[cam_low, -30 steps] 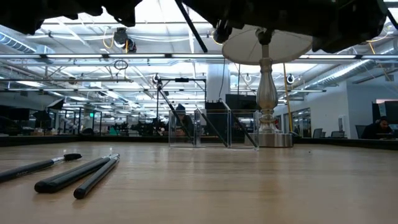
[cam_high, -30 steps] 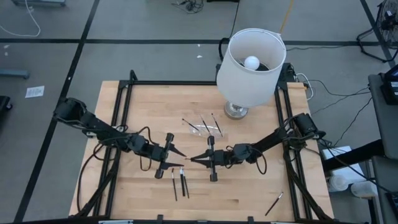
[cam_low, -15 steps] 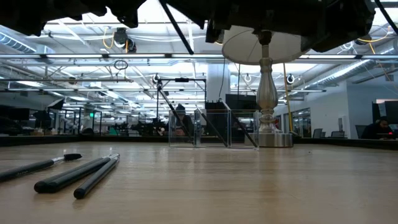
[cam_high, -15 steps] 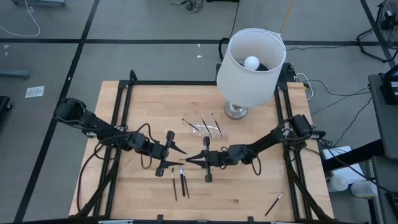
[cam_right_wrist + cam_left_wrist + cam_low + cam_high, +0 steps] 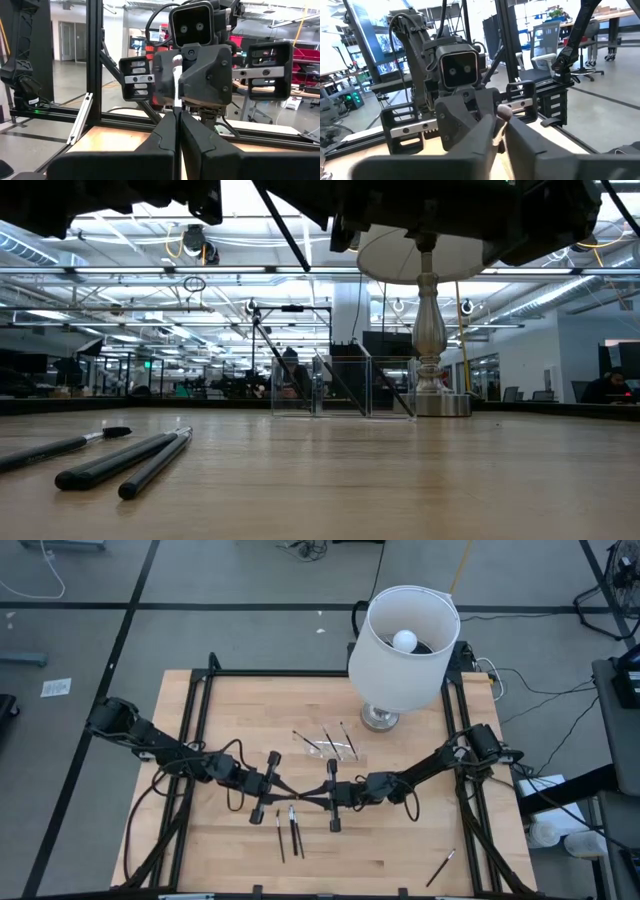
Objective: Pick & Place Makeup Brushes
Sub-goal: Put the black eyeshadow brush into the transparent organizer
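High view: both hands meet tip to tip above the middle of the light wooden worktop (image 5: 400, 840) — a hand-over, I judge. My right hand (image 5: 318, 795) is pressed together on a thin makeup brush (image 5: 176, 82); my left hand (image 5: 290, 792) is closing on it, though I can't tell if it grips. I'd confirm that pinch before letting go — other slim brushes (image 5: 290, 832) lie just below.

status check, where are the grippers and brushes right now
Left gripper and right gripper tip to tip mid-table, both shut on one makeup brush. Three loose brushes just below them. Lamp well clear.
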Robot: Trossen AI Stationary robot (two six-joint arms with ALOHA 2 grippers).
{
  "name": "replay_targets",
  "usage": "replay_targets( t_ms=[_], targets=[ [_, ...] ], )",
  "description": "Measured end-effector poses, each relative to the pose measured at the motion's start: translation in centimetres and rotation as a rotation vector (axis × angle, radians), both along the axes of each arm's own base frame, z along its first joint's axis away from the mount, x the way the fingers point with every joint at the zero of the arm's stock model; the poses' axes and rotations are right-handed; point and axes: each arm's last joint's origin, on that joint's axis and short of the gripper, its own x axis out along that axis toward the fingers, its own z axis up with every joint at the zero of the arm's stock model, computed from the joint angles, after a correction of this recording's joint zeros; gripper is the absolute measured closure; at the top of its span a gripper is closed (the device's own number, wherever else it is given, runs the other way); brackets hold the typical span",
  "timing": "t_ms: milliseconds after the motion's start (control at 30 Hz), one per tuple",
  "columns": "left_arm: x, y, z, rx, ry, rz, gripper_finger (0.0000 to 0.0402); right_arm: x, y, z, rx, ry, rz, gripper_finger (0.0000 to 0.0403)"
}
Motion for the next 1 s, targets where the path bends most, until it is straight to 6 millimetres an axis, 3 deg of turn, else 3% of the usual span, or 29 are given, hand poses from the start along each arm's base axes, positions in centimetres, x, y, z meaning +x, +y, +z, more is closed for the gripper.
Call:
replay_targets(
  t_ms=[67,400,767,1000],
  targets=[
    [0.0,0.0,0.0,0.009,-0.001,0.001,0.0385,0.0,0.0,0.0,0.001,0.001,-0.002,0.0403],
    [-0.1,-0.4,-0.1,0.042,-0.001,0.004,0.0388,0.0,0.0,-0.1,-0.003,0.006,0.001,0.0398],
    [-0.4,-0.2,0.2,0.051,-0.001,0.078,0.0388,0.0,0.0,-0.3,0.045,0.032,0.005,0.033],
    [-1.7,0.1,1.3,0.071,0.023,0.186,0.0388,0.0,-0.2,-0.3,0.049,0.043,-0.058,0.0283]
  ],
)
